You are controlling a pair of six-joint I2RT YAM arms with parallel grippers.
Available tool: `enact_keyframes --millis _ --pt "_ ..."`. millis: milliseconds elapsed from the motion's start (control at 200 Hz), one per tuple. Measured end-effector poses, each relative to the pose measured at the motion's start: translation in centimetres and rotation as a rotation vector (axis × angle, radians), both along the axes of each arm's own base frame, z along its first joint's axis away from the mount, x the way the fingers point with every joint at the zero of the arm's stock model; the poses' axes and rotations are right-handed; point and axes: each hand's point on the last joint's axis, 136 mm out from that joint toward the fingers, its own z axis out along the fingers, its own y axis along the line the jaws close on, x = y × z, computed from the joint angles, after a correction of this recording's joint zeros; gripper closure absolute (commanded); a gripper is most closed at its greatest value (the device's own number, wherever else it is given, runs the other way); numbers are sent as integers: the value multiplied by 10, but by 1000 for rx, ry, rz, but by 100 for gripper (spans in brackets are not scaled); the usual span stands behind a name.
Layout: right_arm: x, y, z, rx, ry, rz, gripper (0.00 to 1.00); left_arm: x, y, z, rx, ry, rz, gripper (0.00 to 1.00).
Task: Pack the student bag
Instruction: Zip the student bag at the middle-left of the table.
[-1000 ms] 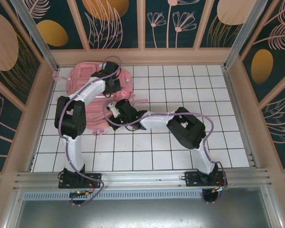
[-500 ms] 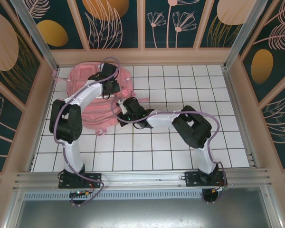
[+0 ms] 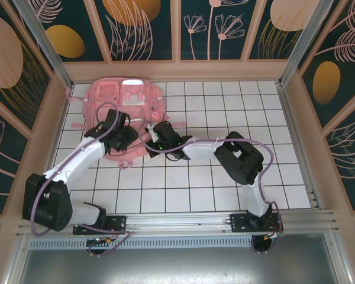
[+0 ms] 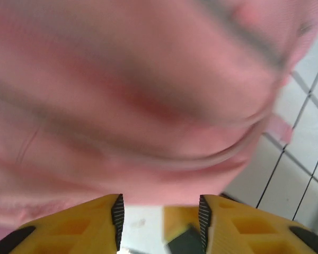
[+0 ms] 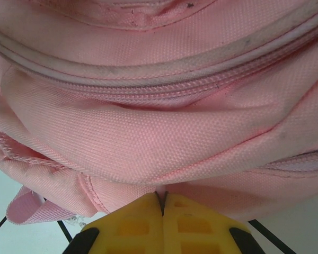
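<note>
A white tiled table (image 3: 225, 106) sits inside dark teal walls (image 3: 225, 29) painted with flowers and leaves.

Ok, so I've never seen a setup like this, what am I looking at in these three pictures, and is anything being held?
Two robot arms are bolted at the near edge of a tiled table. The overhead picture looks down on both; the other two come from a camera on each wrist. A pink bag lies on the table. The left end effector is open over it, holding nothing. The right end effector is shut against the bag's edge; whether it pinches cloth is unclear.
</note>
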Motion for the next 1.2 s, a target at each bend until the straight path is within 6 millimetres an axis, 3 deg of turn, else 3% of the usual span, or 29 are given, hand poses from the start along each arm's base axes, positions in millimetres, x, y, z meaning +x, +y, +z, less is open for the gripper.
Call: enact_keyframes --millis 85,195,360,630,770,896,1016,1201 --pt "-1 1 0 1 2 1 100 -22 -1 -25 -113 49 104 44" --pt "-3 3 0 1 1 6 100 -27 -4 -37 -223 53 205 44" --pt "-6 4 0 1 1 11 100 -11 -10 -27 -333 -16 274 44" --pt "-7 5 0 2 1 13 100 13 -7 13 -402 -189 313 39" --pt "-8 5 0 2 4 13 100 21 -5 -3 -393 -162 332 49" --pt "-7 5 0 1 2 10 100 20 -5 -21 -372 -113 337 46" --pt "-7 5 0 1 2 8 100 21 -6 -20 -382 -113 339 39" --pt "-7 5 0 0 2 8 100 16 -5 -17 -392 -97 347 38"
